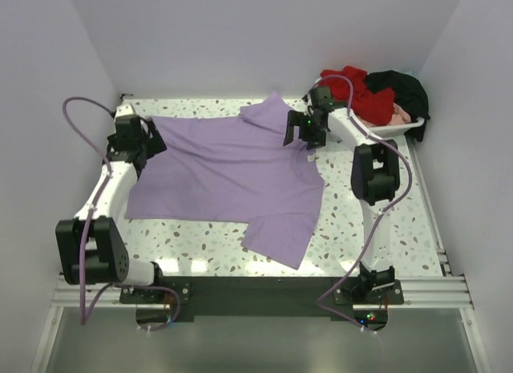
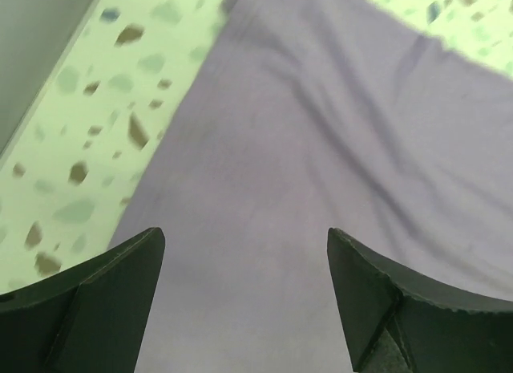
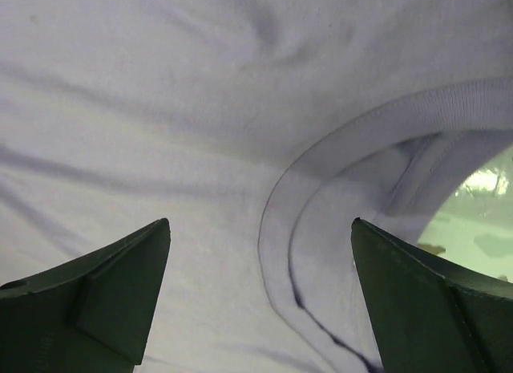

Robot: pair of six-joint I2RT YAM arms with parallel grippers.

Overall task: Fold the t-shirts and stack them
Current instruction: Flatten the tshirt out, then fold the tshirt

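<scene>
1. Lavender t-shirt (image 1: pixel 224 172) lies spread over the worktop (image 1: pixel 200 246) centre, collar twd right edge.
2. I see left fingers (image 1: pixel 152 140) wide open over its hem nr far-left corner, holding nothing.
3. Right fingers (image 1: pixel 305 131) wide open above collar, empty.
4. Red shirt (image 1: pixel 351 84) and black shirt (image 1: pixel 405 88) heaped in tray (image 1: pixel 401 129), far-right corner.

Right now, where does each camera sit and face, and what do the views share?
Top external: above and behind the robot, facing down on table, lavender t-shirt, left arm, right arm.
Left wrist: on the left arm, facing down past the open left gripper at the shirt's edge.
Right wrist: on the right arm, facing down past the open right gripper at the shirt's collar.
Shared: the lavender t-shirt.
</scene>
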